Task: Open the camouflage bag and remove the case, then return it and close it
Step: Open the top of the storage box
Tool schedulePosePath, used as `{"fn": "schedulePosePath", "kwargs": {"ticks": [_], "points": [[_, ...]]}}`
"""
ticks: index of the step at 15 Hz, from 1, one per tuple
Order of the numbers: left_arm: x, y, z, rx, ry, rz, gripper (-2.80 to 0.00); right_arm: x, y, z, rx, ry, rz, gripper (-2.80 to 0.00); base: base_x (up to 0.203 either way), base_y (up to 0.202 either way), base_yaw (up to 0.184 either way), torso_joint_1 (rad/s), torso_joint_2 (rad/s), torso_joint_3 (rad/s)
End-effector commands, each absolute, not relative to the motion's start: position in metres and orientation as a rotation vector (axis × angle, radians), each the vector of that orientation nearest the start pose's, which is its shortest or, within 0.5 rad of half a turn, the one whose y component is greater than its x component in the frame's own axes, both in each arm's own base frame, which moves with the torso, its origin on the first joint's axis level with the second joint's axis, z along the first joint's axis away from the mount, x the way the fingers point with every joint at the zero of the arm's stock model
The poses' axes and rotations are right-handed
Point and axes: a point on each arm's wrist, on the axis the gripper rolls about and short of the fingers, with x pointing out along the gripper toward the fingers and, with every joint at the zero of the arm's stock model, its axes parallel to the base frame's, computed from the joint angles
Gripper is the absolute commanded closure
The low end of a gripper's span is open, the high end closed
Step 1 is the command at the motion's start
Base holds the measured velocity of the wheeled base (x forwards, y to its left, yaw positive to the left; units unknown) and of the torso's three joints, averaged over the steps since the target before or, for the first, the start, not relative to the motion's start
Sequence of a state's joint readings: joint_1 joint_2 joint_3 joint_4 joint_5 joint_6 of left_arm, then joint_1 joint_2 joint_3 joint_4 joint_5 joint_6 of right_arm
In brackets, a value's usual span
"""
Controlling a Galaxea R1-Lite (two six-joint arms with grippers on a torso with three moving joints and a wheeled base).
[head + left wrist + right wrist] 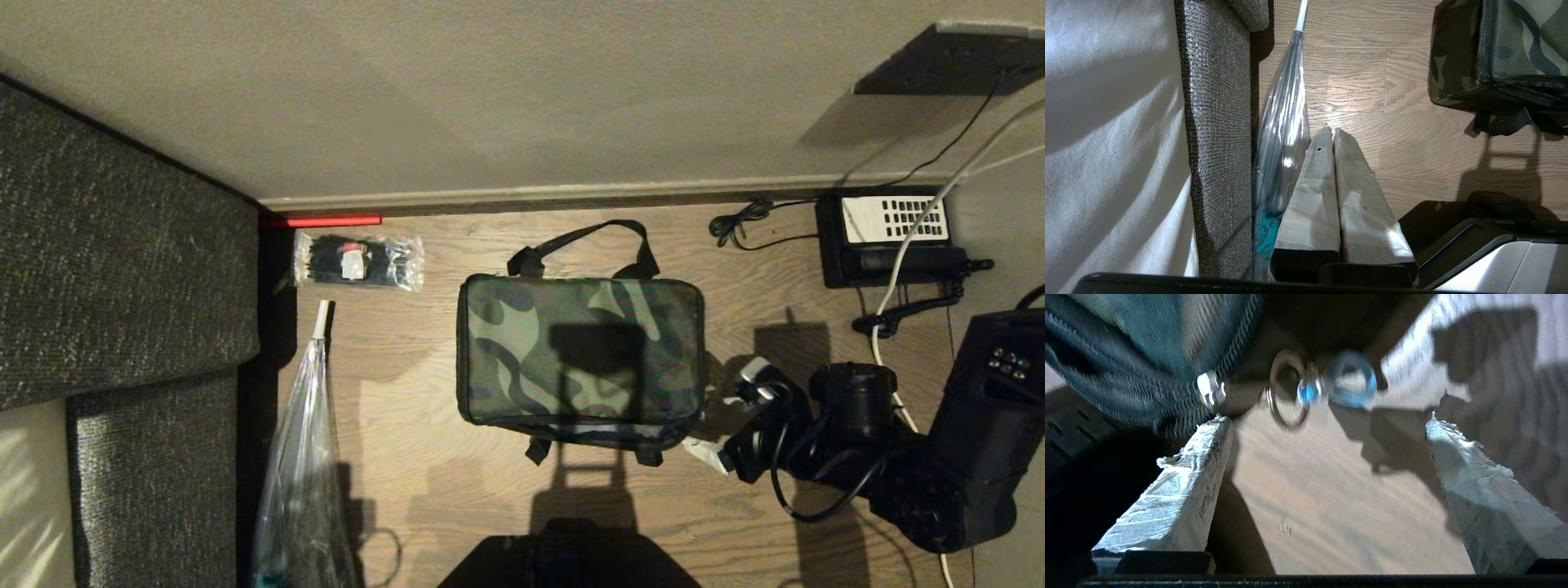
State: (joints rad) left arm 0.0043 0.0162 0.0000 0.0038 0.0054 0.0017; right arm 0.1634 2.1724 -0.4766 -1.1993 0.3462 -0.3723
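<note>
The camouflage bag (pixel 580 359) stands on the wood floor with its lid down and its black handles lying front and back. My right gripper (pixel 727 416) is at the bag's right end, open, its taped fingers spread wide. In the right wrist view the gripper (pixel 1327 422) holds nothing; just beyond its fingertips hang the bag's zipper slider (pixel 1210 390), a metal pull ring (pixel 1286 390) and a blue ring (pixel 1351 377). My left gripper (pixel 1329 132) is shut and parked low beside the sofa, with the bag's corner (pixel 1502 49) off to one side. The case is in plain view.
A grey sofa (pixel 122 245) lines the left. Beside it lie a clear folded umbrella (pixel 306 441) and a packet of black ties (pixel 359 261). A black desk phone (pixel 890 237) with cables sits at the back right. The wall's skirting (pixel 522 198) runs behind the bag.
</note>
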Motion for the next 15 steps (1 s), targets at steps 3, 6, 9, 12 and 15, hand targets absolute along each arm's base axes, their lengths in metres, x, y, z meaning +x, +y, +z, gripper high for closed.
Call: {"fn": "schedulePosePath", "kwargs": {"ticks": [3, 6, 9, 12, 15], "points": [[-0.0212, 0.0000, 0.0746, 0.002, 0.025, 0.011, 0.00, 0.3147, 0.0596, 0.0100, -0.308, 0.374, 0.591, -2.80, 0.000, 0.000, 0.000, 0.000, 0.00, 0.000], [-0.0212, 0.0000, 0.0746, 0.002, 0.026, 0.011, 0.00, 0.3150, 0.0597, 0.0101, -0.308, 0.369, 0.592, 0.00, 0.000, 0.000, 0.000, 0.000, 0.00, 0.000], [-0.0212, 0.0000, 0.0746, 0.002, 0.026, 0.011, 0.00, 0.3147, 0.0596, 0.0100, -0.310, 0.369, 0.591, 0.00, 0.000, 0.000, 0.000, 0.000, 0.00, 0.000], [-0.0212, 0.0000, 0.0747, 0.002, 0.025, 0.011, 0.00, 0.3144, 0.0585, 0.0098, -0.310, 0.369, 0.586, 0.00, 0.000, 0.000, 0.000, 0.000, 0.00, 0.000], [-0.0212, 0.0000, 0.0746, 0.002, 0.026, 0.011, 0.00, 0.3137, 0.0584, 0.0110, -0.311, 0.366, 0.586, 0.00, 0.000, 0.000, 0.000, 0.000, 0.00, 0.000]]}}
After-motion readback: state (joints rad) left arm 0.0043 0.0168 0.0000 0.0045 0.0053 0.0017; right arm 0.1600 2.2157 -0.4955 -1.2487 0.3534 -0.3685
